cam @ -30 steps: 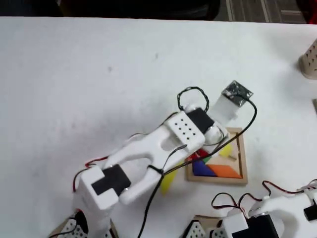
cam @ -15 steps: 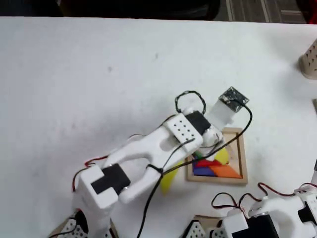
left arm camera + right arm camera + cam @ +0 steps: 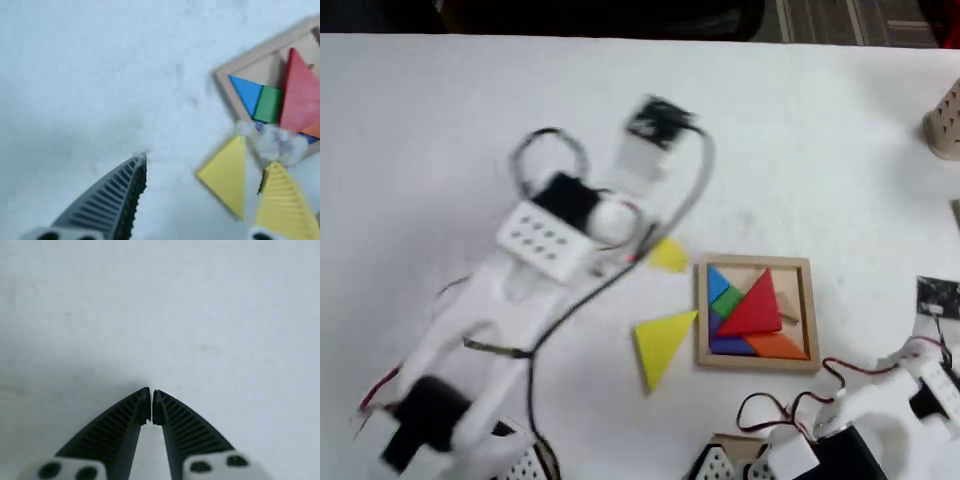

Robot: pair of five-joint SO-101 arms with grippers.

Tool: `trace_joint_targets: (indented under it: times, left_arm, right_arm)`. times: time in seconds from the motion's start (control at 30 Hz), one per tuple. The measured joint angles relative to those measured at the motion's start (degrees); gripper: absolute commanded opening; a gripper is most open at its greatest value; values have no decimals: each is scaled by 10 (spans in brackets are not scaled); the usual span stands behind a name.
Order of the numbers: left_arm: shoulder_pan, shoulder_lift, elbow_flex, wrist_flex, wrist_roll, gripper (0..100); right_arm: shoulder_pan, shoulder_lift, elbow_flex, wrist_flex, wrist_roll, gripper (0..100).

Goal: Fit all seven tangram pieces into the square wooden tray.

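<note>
Near right, the right gripper [image 3: 151, 401] hangs over the bare table [image 3: 470, 120], claw pinched tight, nothing in it. Next out, the big yellow triangle [image 3: 662, 345] lies loose, one tip just beside the left rim of the square wooden tray [image 3: 756, 262]. Inside the tray are a blue piece [image 3: 717, 283], a green piece [image 3: 725, 301], a red triangle [image 3: 756, 305] and an orange piece [image 3: 776, 346]. Off its far-left corner is the left gripper's yellow finger [image 3: 668, 255]. The left gripper [image 3: 207, 161] hangs there, claw spread wide, nothing in it.
</note>
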Motion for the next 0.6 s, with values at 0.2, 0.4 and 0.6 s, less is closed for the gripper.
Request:
trace_joint_targets:
  times: [0.2,0.4,0.6]
  left_arm:
    - [-119,-73,222,-110,-1,331]
    - [-172,-76,406,-265,-1,47]
    - [-219,-76,418,-341,-1,23]
  right_arm:
    - [-67,0,-142,243,-17,18]
    - [-179,0,-219,417,-41,18]
    - [-383,0,-203,451,-105,18]
